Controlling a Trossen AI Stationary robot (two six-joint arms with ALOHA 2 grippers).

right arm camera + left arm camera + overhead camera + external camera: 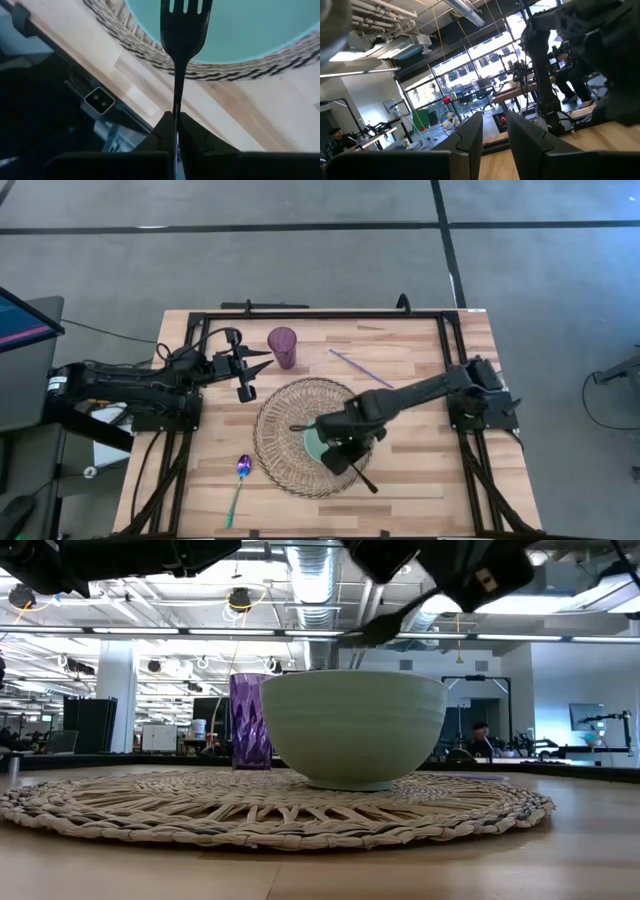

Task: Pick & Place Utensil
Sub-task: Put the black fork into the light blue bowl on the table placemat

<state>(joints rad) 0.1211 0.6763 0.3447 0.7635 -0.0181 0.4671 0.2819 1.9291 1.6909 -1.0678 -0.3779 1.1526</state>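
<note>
My right gripper (176,125) is shut on a black fork (182,35) above the pale green bowl (313,444). The fork's tines (186,7) hang over the bowl's inside. In the low view the fork (380,628) is a little above the bowl's rim (352,678), clear of it. The bowl stands by its base on a round woven placemat (290,405). My left gripper (248,366) waits over the table's left part beside a purple cup (282,346), with its fingers (470,135) a little open and nothing between them. My right gripper pinches the fork's thin handle (176,107) between its two fingers, which lie along the handle. The tines point away from the wrist. The fork is lifted clear of the bowl and the mat. In the high view the handle's free end (370,485) sticks out behind the gripper.
A spoon with a purple bowl and a green handle (240,482) lies near the table's near left corner. A thin purple stick (360,368) lies right of the cup. Black rails (455,350) frame the table. Bare wood shows right of the placemat.
</note>
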